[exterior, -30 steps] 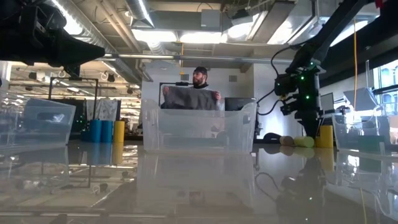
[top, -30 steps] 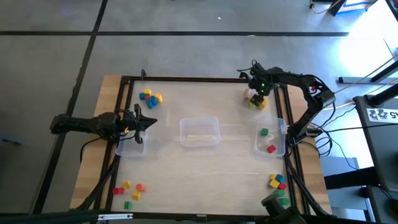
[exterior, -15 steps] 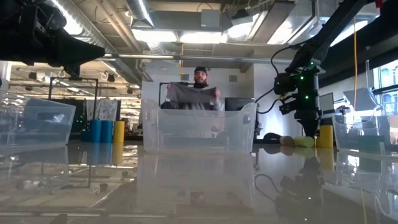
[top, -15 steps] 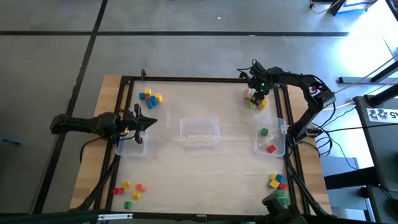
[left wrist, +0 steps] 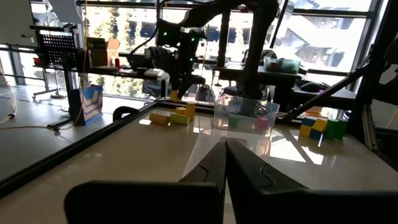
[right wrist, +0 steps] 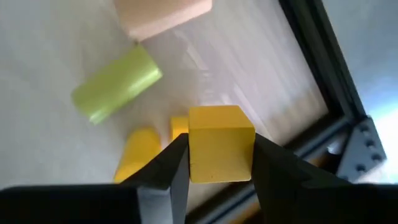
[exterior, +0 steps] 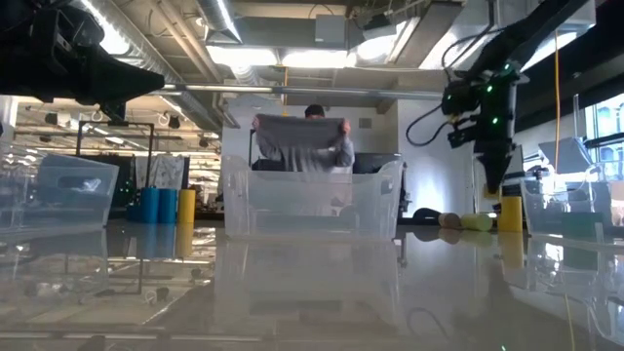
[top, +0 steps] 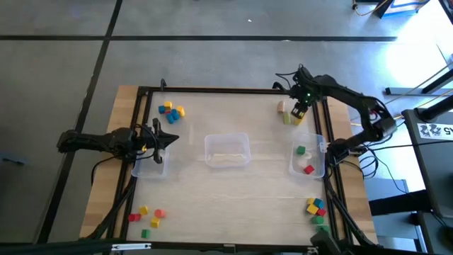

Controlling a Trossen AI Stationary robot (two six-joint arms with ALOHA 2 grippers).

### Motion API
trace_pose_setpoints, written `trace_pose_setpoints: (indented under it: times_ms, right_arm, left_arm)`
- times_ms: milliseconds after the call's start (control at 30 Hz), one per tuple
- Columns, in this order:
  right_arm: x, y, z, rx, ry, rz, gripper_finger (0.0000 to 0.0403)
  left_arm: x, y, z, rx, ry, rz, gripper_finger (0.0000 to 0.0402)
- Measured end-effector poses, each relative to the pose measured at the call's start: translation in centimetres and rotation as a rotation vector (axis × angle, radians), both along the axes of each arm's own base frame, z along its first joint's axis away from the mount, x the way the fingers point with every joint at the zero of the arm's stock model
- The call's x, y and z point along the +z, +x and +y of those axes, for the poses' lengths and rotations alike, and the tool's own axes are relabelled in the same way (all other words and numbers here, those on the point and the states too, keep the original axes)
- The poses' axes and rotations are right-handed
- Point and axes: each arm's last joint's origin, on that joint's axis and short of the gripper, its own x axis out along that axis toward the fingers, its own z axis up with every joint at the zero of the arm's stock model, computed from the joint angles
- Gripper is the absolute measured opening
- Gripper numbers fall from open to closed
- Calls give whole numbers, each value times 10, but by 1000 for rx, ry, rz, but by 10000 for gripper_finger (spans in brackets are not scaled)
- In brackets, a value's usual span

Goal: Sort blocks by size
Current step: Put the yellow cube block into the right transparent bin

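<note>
My right gripper (top: 300,110) is at the table's far right, shut on a yellow cube (right wrist: 219,151) above a small pile: a tan block (right wrist: 163,14), a green cylinder (right wrist: 117,84) and yellow pieces (right wrist: 138,151) lying on the table. The cube also shows in the low view (exterior: 508,214). My left gripper (top: 172,138) is shut and empty over the left clear bin (top: 151,165). More blocks lie at the far left (top: 170,112), near left (top: 147,217) and near right (top: 316,210). My right gripper pinches the yellow cube by two opposite side faces (right wrist: 191,155) between its two fingers, coming from above and pointing down. The cube is lifted clear of the table, level, above the other pieces of the pile.
A clear bin (top: 227,149) stands at the table's middle. The right clear bin (top: 318,170) holds a green block (top: 301,150) and a red block (top: 308,169). A black frame rail (top: 327,134) runs along the right edge. A person stands in the room beyond the table.
My right gripper has risen from the pile at the far right with the yellow cube, which is now lifted clear of the table. It has also shifted a little toward the table's right edge. The person behind has raised a grey cloth.
</note>
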Motion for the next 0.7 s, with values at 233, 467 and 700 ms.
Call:
trace_pose_setpoints:
  times_ms: [233, 467, 700]
  right_arm:
    - [28, -12, 22, 13, -21, -85, 141]
    - [43, -12, 48, 50, -9, -99, 142]
    - [46, -1, 75, 107, 50, -77, 141]
  left_arm:
    - [0, 0, 0, 0, 0, 0, 5]
    - [0, 0, 0, 0, 0, 0, 5]
    - [0, 0, 0, 0, 0, 0, 5]
